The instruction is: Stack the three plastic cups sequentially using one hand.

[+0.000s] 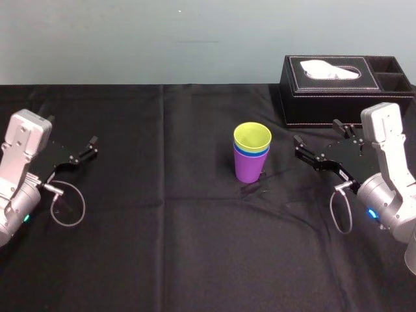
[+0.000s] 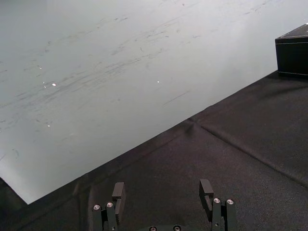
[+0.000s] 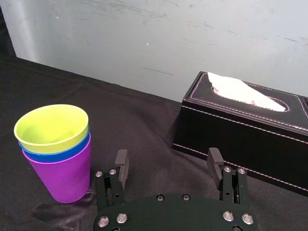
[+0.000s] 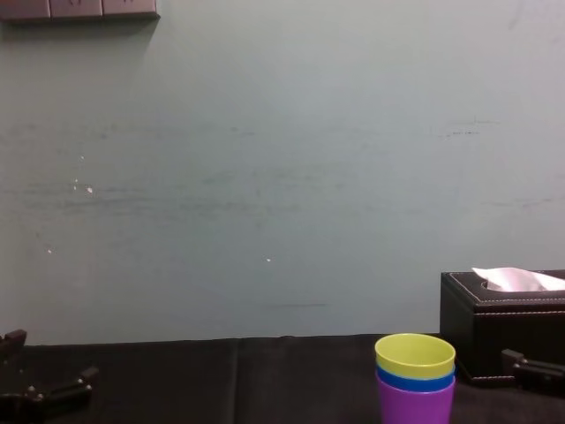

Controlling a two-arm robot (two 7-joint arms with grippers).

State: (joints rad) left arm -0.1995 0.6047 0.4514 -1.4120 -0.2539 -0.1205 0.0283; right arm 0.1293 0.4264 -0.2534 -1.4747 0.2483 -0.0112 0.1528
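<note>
The three plastic cups are found nested in one upright stack, right of centre in the head view, on the black-clothed worktop: the yellow-green cup is seated in the blue cup, of which a narrow rim band alone is exposed, and that in turn in the purple cup at the base. The yellow-green cup's interior is seen empty in the right wrist view. By this layout the stacking is judged complete. The cups are judged light, stiff and smooth-walled, hence slippery under a pinch and easily tipped. Were the stack to be handled, a hold across the purple cup's upper wall, just under the rims, would be advised, since a pull on the top rim alone could separate the nest. The black tissue box is noted in the upper right of the head view, near the stack but apart from it, with a white tissue rising from its slot; nothing is discernible in its side compartments. The right pincer is held spread and empty just right of the stack, no contact being made. The left pincer is likewise spread and empty, parked at the far left, well apart from the cups.
</note>
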